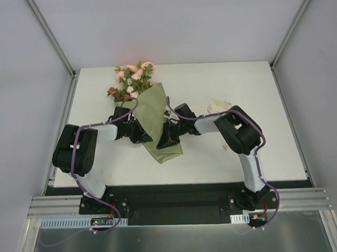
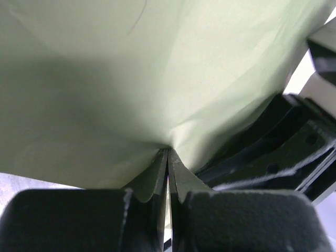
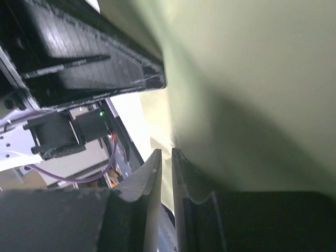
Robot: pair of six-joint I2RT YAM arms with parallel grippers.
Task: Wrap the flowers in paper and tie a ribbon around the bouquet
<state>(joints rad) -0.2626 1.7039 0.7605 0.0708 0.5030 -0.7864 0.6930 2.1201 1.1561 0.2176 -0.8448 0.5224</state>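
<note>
Your left gripper (image 2: 168,153) is clenched on a fold of the paper (image 1: 158,118), and your right gripper (image 3: 171,153) pinches the opposite side. The bouquet (image 1: 147,101) lies left of the table's (image 1: 232,156) centre, flowers (image 1: 133,77) at the far edge, cone pointing to the near edge. The ribbon (image 1: 217,106) lies loose toward the right edge, so the right arm is nearer, I'd say

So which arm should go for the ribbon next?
Right, probably: the ribbon lies on its side, near its elbow. The left claw pinches the paper and can hold the wrap.
</note>
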